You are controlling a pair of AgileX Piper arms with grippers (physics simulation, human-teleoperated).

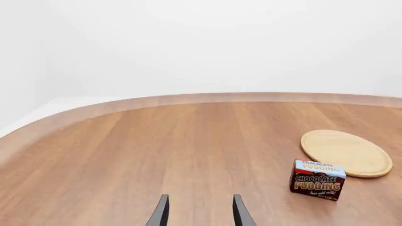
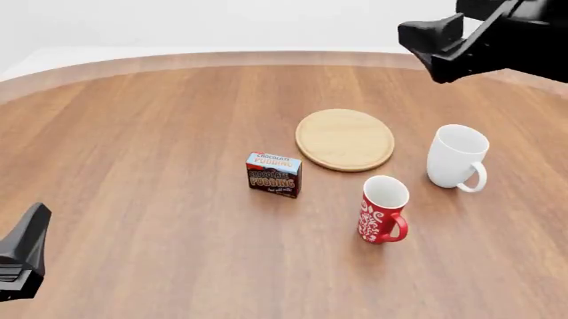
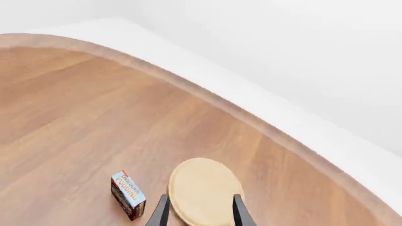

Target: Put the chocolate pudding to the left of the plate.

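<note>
Right gripper (image 3: 200,211) only fingertips, mugs outside both wrist views.

The front view looks down from above on the whole surface (image 2: 133,133). Both wrist views look forward low along their jaws, sharing the plate (image 1: 347,153) and the chocolate pudding (image 3: 128,195).

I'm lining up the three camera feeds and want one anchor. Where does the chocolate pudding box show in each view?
Front view: chocolate pudding stands mid-table, just left of the plate and slightly nearer the camera.
Left wrist view: pudding at lower right, in front of the plate.
Right wrist view: pudding near the bottom edge, beside the plate.
Shared landmark: the plate, next to the box in all three.
</note>
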